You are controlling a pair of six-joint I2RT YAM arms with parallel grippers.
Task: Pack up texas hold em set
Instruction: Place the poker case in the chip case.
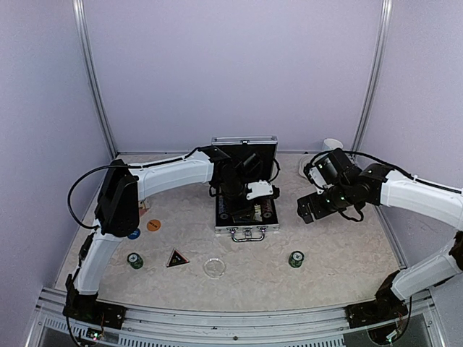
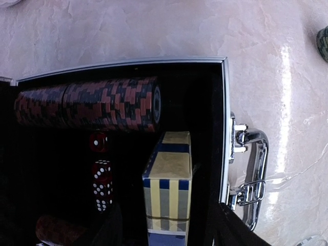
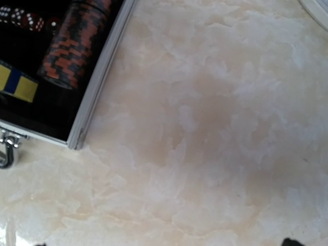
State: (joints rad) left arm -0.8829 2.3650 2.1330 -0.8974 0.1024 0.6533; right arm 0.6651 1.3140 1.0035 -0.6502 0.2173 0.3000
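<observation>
Table (image 1: pixel 347 246): case (image 1: pixel 244 152) sits open mid-table, lid up, handle toward the arms.

Step looks like loading the case. Left claw (image 1: pixel 249 204) is over the tray, spread. In the wrist view one finger (image 2: pixel 241 228) stands clear of the deck (image 2: pixel 168 184), so there's no pinch. The deck lies in its slot beside the chip row (image 2: pixel 87 105) and dice (image 2: pixel 101 171).

Right claw (image 1: pixel 305 210) is wide apart and empty, hovering over bare table just right of the case.

Not yet packed, by size:
- two green stacks (image 1: pixel 135 260) (image 1: pixel 296 259)
- triangle (image 1: pixel 177 258)
- clear disc (image 1: pixel 214 267)
- orange disc (image 1: pixel 153 225)
- blue disc (image 1: pixel 134 233)

Next, I'd guess: lift left straight up clear of the deck, then fetch a near-left piece. Right is closest to the right green stack. The flat discs will need a low edge pinch.

Hard to see:
- Left arm blocks most of the tray from above.
- Left claw's other finger is lost against the black lining.
- A second chip row is cut off at the frame bottom.
- Can't find a second deck.
- Blue disc is half under the left arm.
</observation>
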